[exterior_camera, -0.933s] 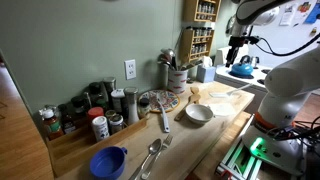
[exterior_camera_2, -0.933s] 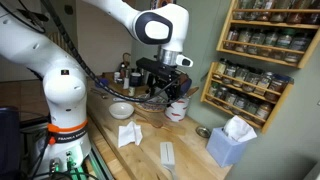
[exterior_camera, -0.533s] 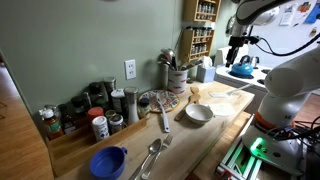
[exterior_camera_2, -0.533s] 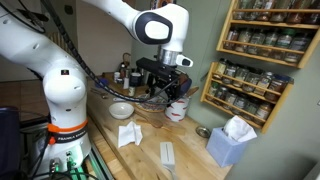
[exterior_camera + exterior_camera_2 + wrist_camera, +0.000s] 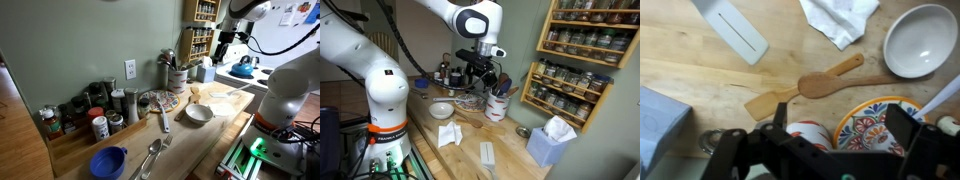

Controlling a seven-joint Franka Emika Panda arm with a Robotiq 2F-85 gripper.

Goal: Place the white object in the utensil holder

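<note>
The white object [image 5: 165, 122] is a slim white utensil lying partly on the patterned plate [image 5: 156, 101]; its tip shows at the right edge of the wrist view [image 5: 942, 96]. The utensil holder [image 5: 177, 78] is a pale crock with handles sticking up, also seen in an exterior view [image 5: 498, 106] and just below the jaws in the wrist view [image 5: 808, 134]. My gripper [image 5: 219, 58] [image 5: 485, 84] [image 5: 840, 126] hangs in the air above the holder and plate. It is open and empty, well away from the white object.
A white bowl [image 5: 919, 40], two wooden spatulas [image 5: 805, 86], a crumpled napkin [image 5: 839, 17] and a white slotted spatula lie on the counter. A blue tissue box [image 5: 551, 141], spice jars [image 5: 100, 105], a blue bowl [image 5: 107, 161] and metal spoons [image 5: 152, 155] stand around.
The arm has swung sideways and a little upward, bringing the gripper closer over the utensil holder. The jaws stay open. Nothing on the counter has moved.
</note>
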